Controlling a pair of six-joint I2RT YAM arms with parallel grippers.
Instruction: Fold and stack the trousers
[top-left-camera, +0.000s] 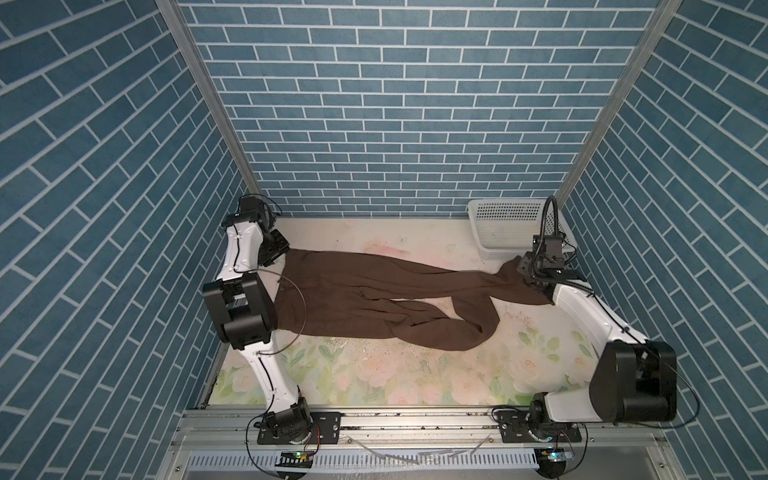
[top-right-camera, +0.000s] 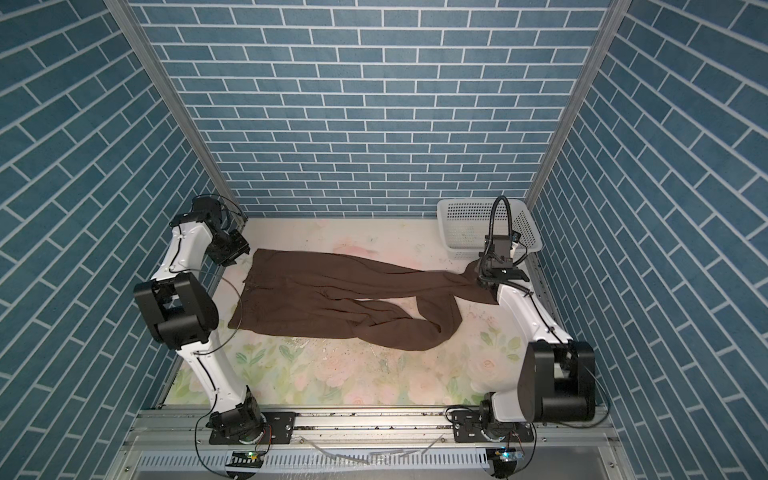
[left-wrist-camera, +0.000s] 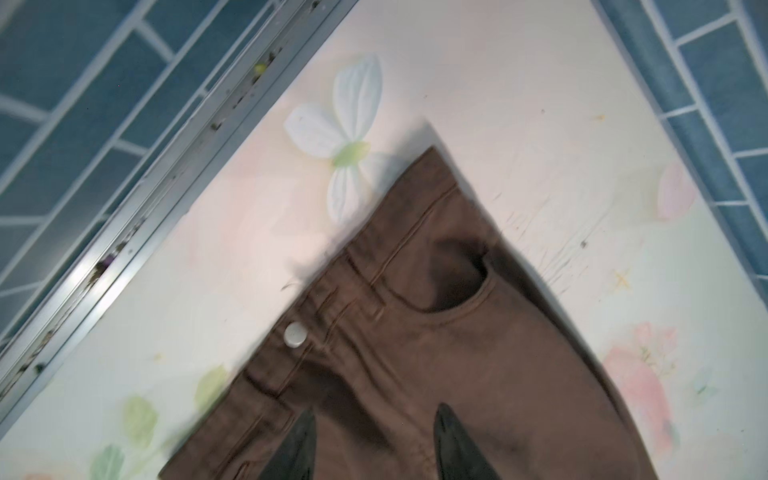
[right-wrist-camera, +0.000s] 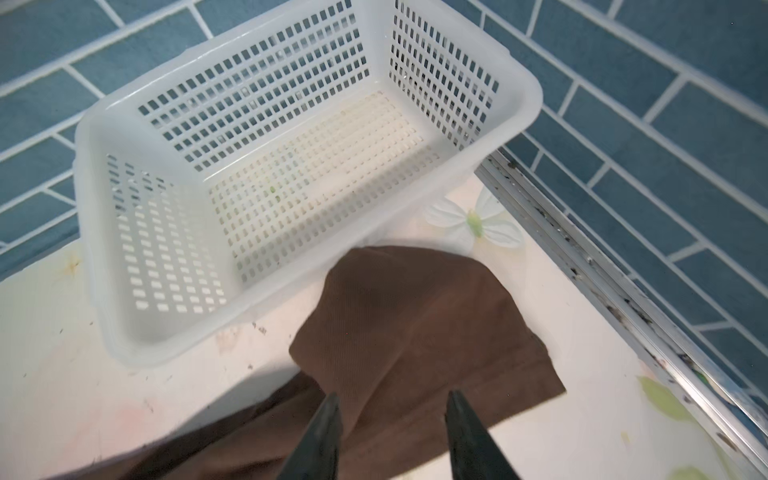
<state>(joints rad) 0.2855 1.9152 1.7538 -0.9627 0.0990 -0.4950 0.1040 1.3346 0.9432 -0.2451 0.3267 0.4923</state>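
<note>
lying apparently under right gripper (right-wrist-camera: 393, 395): trousers (right-wrist-camera: 415, 324)

1x trousers (top-left-camera: 353, 291), 1x basket (top-left-camera: 500, 228)

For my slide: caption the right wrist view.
Open right gripper over one leg end of the trousers, beside the basket.

The white-and-black left arm (top-left-camera: 268, 370) rises from its base at the near edge, its elbow bent high and its forearm reaching to the far left corner. Its black left pincer (left-wrist-camera: 376, 409) points downward, the two dark fingers (left-wrist-camera: 297, 449) standing apart. The white-and-black right arm (top-left-camera: 582, 307) folds at the elbow, forearm stretched toward the far right. Its black right pincer (right-wrist-camera: 394, 395) likewise gapes, fingertips parted.
</note>
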